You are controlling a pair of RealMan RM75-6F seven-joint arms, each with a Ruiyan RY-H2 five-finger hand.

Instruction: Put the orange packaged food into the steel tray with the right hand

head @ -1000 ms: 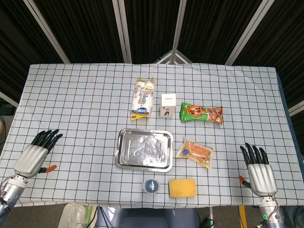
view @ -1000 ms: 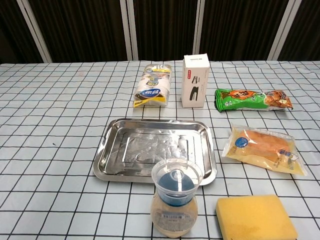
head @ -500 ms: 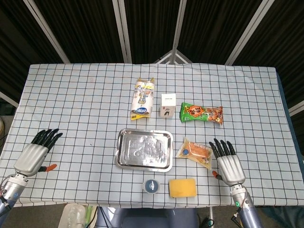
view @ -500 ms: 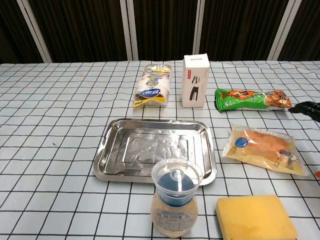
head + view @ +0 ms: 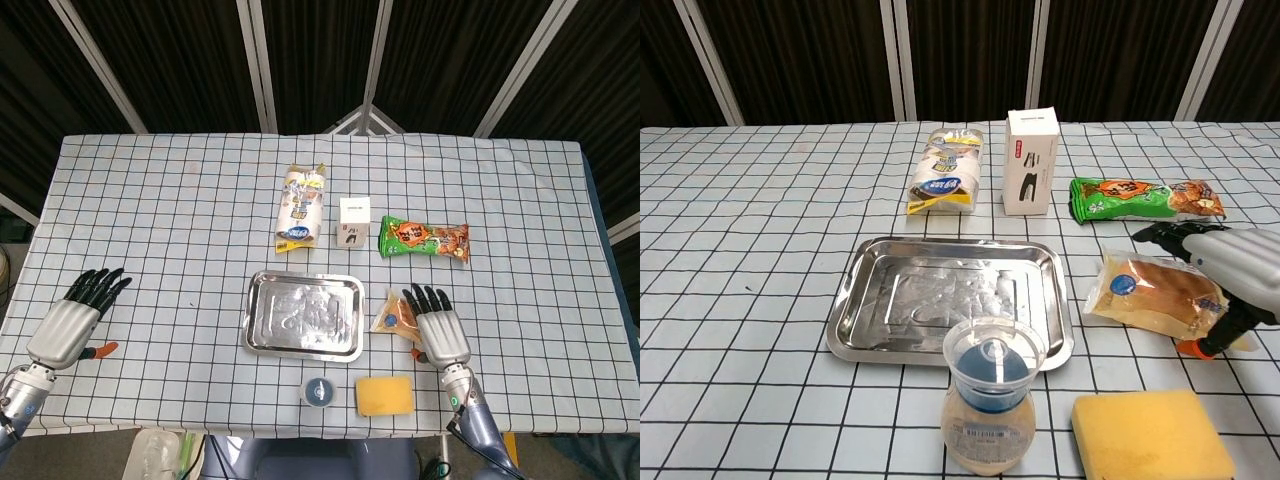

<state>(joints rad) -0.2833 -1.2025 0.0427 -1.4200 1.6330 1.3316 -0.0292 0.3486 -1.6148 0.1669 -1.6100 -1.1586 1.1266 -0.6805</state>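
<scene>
Head view: one steel tray sits mid-worktop, with one orange packaged food at its 3 o'clock. The right hand lies over the packet's right end, fingers spread, gripping nothing. The left hand rests open at 9 o'clock.

Chest view: two other packets, one box, one sponge, one bottle; their labels are unreadable.

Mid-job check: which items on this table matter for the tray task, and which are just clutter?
Job items:
orange food packet
steel tray
right hand, fingers spread over the packet

Just lying about:
green snack packet
white box
yellow-white packet
yellow sponge
blue-lidded cup
left hand, off at the table edge
</scene>
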